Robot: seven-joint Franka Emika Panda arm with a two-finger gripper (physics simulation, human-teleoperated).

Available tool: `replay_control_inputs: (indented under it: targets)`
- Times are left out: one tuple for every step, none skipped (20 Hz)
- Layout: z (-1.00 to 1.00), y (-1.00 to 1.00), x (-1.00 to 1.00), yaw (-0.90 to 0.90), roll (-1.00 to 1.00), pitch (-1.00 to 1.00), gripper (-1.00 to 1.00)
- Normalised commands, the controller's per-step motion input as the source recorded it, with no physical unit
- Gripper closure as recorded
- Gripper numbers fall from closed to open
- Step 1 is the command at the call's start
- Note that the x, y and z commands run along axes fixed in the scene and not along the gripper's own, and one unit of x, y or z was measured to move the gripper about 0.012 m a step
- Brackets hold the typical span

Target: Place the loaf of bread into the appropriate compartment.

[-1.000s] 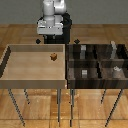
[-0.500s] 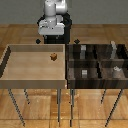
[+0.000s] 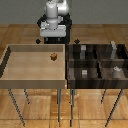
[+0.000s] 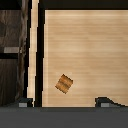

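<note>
The loaf of bread is a tiny golden-brown lump lying on the floor of the pale-wood tray, toward its far side. In the wrist view the loaf of bread sits just ahead of my gripper, between the lines of the two spread fingertips. The gripper hangs open and empty above the tray's far edge. The compartment is the near cell of the dark striped bin on the side next to the tray, and it holds a small grey cube.
The dark four-cell bin stands at the exterior view's right of the tray, with small grey and white blocks in its other cells. In the wrist view the bin shows past the tray's raised wall. Both stand on thin metal legs.
</note>
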Motion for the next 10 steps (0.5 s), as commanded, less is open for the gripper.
replay_control_inputs:
  targets:
    - [-1.0,0.0,0.0,0.0,0.0,0.0,-1.0]
    - [0.0,0.0,0.0,0.0,0.0,0.0,-1.0]
    - [0.0,0.0,0.0,0.0,0.0,0.0,-1.0]
    - [-1.0,0.0,0.0,0.0,0.0,0.0,-1.0]
    - [-1.0,0.0,0.0,0.0,0.0,0.0,-1.0]
    - [-1.0,0.0,0.0,0.0,0.0,0.0,-1.0]
    - [-1.0,0.0,0.0,0.0,0.0,0.0,-1.0]
    - [-1.0,0.0,0.0,0.0,0.0,0.0,-1.0]
    - [-1.0,0.0,0.0,0.0,0.0,0.0,-1.0]
    - [-1.0,0.0,0.0,0.0,0.0,0.0,-1.0]
